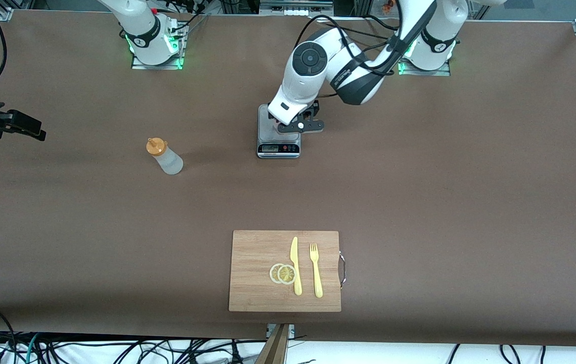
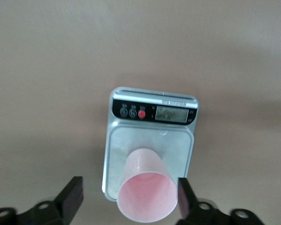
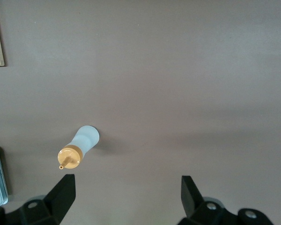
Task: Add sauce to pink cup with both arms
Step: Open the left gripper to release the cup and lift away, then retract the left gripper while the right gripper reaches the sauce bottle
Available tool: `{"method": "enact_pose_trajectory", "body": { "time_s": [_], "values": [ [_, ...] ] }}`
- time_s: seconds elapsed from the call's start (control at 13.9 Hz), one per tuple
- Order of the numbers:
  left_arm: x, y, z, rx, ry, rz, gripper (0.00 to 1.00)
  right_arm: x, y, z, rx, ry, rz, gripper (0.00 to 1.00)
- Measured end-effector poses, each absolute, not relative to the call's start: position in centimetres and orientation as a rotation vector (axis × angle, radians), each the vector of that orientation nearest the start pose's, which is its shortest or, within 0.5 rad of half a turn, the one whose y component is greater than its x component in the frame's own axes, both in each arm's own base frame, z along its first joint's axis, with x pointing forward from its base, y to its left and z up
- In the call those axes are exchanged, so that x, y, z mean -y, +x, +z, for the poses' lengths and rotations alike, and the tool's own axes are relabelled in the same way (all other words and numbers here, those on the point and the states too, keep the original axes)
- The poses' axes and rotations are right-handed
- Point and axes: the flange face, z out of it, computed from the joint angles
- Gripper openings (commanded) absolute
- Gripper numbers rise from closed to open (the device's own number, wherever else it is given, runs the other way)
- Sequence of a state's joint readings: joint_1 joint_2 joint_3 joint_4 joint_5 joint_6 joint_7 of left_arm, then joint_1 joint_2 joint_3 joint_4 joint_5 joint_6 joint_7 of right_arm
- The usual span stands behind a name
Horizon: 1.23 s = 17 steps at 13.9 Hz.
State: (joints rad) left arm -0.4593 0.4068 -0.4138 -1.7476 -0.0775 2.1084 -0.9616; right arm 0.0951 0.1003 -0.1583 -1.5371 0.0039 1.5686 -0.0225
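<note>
1. The left pincer (image 2: 129, 197) hangs over the scale (image 2: 150, 140), its fingers (image 2: 74, 193) spread wide either side of the pink cup (image 2: 147, 192) — one finger looks close to the rim, though I cannot tell if it touches.
2. The cup stands upright on the scale's platform.
3. The sauce bottle (image 1: 164, 156) stands alone on the brown surface (image 1: 419, 177), toward the right arm's end, well apart from the scale.
4. The right pincer (image 3: 126, 197) hangs high and well away from it — fingers wide, holding nothing.
5. A cutting board (image 1: 257, 288) lies nearer the front camera.
</note>
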Motion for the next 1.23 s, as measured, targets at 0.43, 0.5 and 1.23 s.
{"method": "enact_pose_trajectory", "body": {
  "time_s": [0.43,0.5,1.23],
  "values": [
    [37.1,53.9,48.5,0.236,-3.241,0.152,1.00,2.3,58.6,56.5,0.099,-3.093,0.163,1.00],
    [34.2,55.5,49.5,0.205,-3.240,0.122,1.00,1.9,59.1,55.4,0.211,-3.060,0.184,1.00],
    [3.6,60.1,57.4,0.097,-3.211,0.084,1.00,7.4,61.5,35.3,1.146,-2.221,0.074,1.00]
  ]
}}
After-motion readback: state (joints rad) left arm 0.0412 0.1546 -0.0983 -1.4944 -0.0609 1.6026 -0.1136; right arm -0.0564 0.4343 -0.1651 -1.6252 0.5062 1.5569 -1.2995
